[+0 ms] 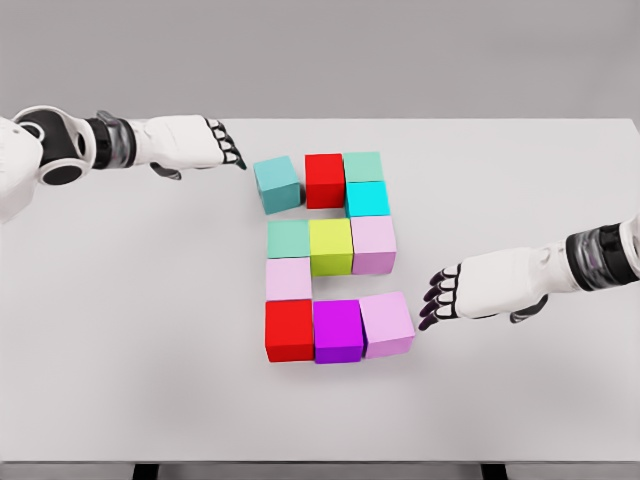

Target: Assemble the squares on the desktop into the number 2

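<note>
Several coloured cubes stand in a block figure at the middle of the white table [120,330]. The top row holds a teal cube [277,184], slightly turned, a red cube [325,180] and a green cube [363,166], with a cyan cube [367,199] below the green one. The middle row has a green cube [288,239], a yellow-green cube [331,247] and a pink cube [373,245]. A pale pink cube [288,279] sits under it. The bottom row is a red cube [289,331], a purple cube [338,331] and a lilac cube [387,325]. My left hand [226,146] hovers open just left of the teal cube. My right hand [441,297] is open beside the lilac cube.
The table's front edge [320,462] runs along the bottom of the view, and its far edge lies behind the cubes. Both white forearms reach in over the table from the sides.
</note>
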`<control>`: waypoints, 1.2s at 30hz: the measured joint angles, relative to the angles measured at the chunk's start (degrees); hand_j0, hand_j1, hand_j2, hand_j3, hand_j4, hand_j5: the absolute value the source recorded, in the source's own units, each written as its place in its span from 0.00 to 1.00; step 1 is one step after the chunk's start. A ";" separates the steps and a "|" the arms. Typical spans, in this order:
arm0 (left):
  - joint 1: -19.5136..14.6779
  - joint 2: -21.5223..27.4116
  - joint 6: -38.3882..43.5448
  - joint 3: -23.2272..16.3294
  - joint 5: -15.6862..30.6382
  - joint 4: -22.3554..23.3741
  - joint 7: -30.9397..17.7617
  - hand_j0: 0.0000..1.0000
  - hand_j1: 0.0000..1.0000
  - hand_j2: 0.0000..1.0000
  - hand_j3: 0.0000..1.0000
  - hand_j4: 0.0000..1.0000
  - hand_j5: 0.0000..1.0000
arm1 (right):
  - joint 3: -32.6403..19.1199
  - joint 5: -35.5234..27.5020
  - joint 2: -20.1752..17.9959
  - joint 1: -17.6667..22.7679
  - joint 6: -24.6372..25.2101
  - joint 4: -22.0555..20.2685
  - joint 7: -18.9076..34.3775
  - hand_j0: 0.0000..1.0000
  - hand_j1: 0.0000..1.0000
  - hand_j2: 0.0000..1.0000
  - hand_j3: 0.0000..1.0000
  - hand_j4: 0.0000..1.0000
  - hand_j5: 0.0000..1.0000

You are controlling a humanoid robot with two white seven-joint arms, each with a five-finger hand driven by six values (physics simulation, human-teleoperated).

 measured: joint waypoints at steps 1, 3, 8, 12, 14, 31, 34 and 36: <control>0.09 -0.05 0.00 -0.08 0.00 0.00 0.00 0.91 0.91 0.91 0.91 0.91 0.91 | 0.04 -0.28 -0.01 0.00 0.00 0.00 0.00 0.99 0.99 0.99 0.99 0.99 0.99; 0.18 -0.23 0.00 -0.17 -0.03 -0.01 0.00 0.91 0.91 0.91 0.91 0.91 0.91 | 0.19 -0.65 -0.03 0.00 0.00 0.00 0.00 0.99 0.99 0.99 0.99 0.99 0.99; 0.09 -0.89 0.00 -0.25 -0.09 0.00 -0.01 0.91 0.91 0.91 0.91 0.91 0.91 | 0.38 -1.42 -0.05 0.09 0.00 0.00 0.00 0.99 0.99 0.99 0.99 0.99 0.99; 0.00 -1.27 0.00 -0.25 -0.08 0.03 -0.01 0.91 0.91 0.91 0.91 0.91 0.91 | 0.42 -2.14 -0.04 0.35 -0.01 0.00 0.00 0.99 0.99 0.99 0.99 0.99 0.99; -0.09 -1.34 0.01 -0.25 -0.07 0.07 0.00 0.91 0.91 0.91 0.91 0.91 0.91 | 0.43 -2.45 0.04 0.44 0.00 0.00 0.00 0.99 0.99 0.99 0.99 0.99 0.99; -0.44 -2.70 0.00 -0.19 0.04 1.62 0.00 0.93 0.93 0.93 0.93 0.93 0.93 | -0.13 -3.32 -0.75 0.70 0.00 0.05 0.00 0.99 0.99 0.99 0.99 0.99 0.99; -0.44 -2.71 0.00 -0.14 0.10 1.64 0.03 0.95 0.95 0.95 0.95 0.95 0.95 | -3.34 -3.68 -3.32 0.79 -0.02 0.41 0.00 0.99 0.99 0.99 0.99 0.99 0.99; -0.79 -2.72 0.00 -0.06 0.12 1.73 0.06 0.96 0.96 0.96 0.96 0.96 0.96 | -6.51 -6.13 -4.66 1.56 -0.04 1.15 0.01 1.00 1.00 1.00 1.00 1.00 1.00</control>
